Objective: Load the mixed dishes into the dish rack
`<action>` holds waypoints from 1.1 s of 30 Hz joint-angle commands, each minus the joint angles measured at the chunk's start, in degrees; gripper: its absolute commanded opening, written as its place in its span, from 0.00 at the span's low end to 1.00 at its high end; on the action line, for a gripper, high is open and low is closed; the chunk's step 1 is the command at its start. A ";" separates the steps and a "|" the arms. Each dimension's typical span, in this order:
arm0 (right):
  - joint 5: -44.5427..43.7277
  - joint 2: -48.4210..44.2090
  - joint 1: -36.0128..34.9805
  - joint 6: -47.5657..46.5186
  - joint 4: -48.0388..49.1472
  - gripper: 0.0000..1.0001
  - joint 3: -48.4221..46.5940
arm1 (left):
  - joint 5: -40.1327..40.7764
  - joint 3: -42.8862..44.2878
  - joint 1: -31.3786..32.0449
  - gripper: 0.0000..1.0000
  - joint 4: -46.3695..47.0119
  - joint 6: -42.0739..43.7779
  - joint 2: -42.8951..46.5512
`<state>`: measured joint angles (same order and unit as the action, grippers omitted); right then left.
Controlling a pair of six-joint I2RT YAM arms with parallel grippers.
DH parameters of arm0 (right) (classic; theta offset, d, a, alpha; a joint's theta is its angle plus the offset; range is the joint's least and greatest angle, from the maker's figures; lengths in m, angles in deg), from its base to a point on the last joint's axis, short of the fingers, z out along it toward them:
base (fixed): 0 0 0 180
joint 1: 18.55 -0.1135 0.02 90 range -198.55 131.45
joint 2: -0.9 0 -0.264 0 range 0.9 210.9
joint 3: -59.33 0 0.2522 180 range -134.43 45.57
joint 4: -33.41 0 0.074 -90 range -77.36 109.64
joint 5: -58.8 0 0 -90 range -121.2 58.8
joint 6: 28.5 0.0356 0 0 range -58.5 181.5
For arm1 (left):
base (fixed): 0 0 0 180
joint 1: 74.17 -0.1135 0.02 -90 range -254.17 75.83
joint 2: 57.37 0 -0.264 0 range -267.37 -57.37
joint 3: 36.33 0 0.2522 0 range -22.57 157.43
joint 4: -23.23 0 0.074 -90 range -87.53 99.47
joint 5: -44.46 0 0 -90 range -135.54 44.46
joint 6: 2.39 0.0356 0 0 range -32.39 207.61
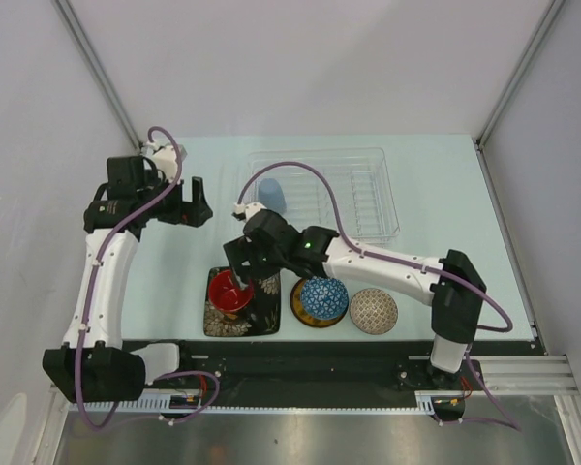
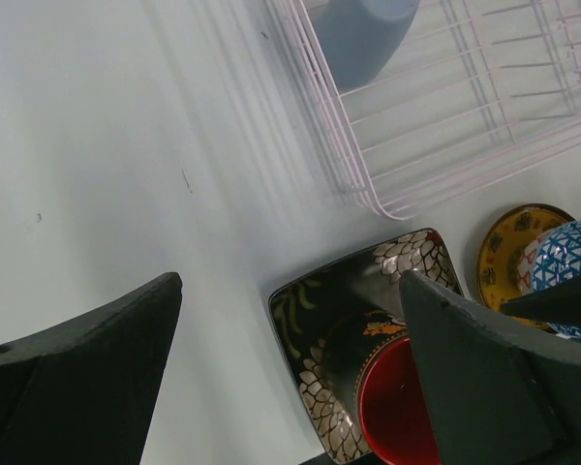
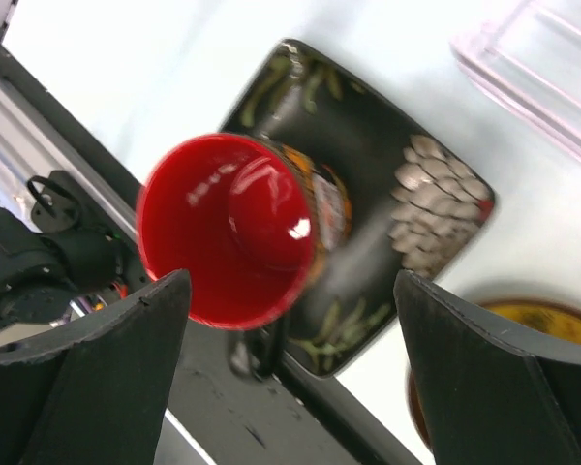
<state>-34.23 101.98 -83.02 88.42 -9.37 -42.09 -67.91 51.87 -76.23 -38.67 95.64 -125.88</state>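
Right hand [image 3: 290,281] spread wide, grasping nothing, poised over the red-lined mug [image 3: 228,228] on the black square plate [image 3: 416,203] by the table's near edge. Left hand [image 2: 290,279] hangs released and empty towards the left edge.

One in: the pale blue cup [image 1: 271,195] lies in the dish rack [image 1: 391,199] at the far edge. To go: mug, plate, blue patterned bowl [image 1: 324,296] on its yellow saucer [image 2: 504,247], and brownish bowl [image 1: 373,310].

Only the top view catches that brownish bowl. All three views show the mug's red inside.

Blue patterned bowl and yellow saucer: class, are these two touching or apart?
Touching. The top view shows the blue patterned bowl sitting on the yellow saucer, whose rim peeks out around it.
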 commanded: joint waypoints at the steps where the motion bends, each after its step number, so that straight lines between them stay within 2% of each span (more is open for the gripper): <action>1: -0.84 4.73 -2.24 -0.99 -2.97 0.90 -5.76 | -2.77 -0.43 -1.01 1.00 0.33 1.02 4.52; 5: -2.86 9.74 -3.12 -2.39 -5.08 0.85 -8.58 | -2.50 -0.43 -1.45 1.00 -0.20 1.55 5.40; 15: -4.97 13.09 -3.03 -3.98 -4.47 0.68 -7.00 | -3.47 -0.25 -2.68 1.00 -0.03 2.16 5.41; 16: -5.06 13.18 -2.95 -3.98 -4.38 0.63 -7.00 | -3.56 -0.43 -2.77 1.00 0.06 2.08 5.41; 19: -4.97 13.36 -2.68 -4.24 -3.86 0.40 -7.18 | -4.17 -1.04 -2.77 1.00 0.59 1.55 5.58; 20: -4.88 13.36 -2.51 -4.24 -3.68 0.24 -7.35 | -4.78 -1.48 -2.77 0.99 0.85 1.46 5.58; 23: -4.01 13.01 -1.89 -4.07 -3.42 0.11 -7.44 | -6.89 -2.01 -2.77 1.00 1.03 1.72 6.28; 26: -3.39 12.04 -1.36 -3.63 -3.33 0.02 -7.27 | -6.99 -1.93 -2.77 1.00 1.38 1.46 7.07; 33: 1.78 4.58 2.24 -0.73 -2.71 0.00 -6.74 | -6.98 -0.96 -2.94 1.00 2.61 -0.20 7.86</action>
<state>-35.85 114.70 -83.39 84.99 -14.14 -47.97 -72.96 49.86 -78.55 -38.91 96.65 -119.80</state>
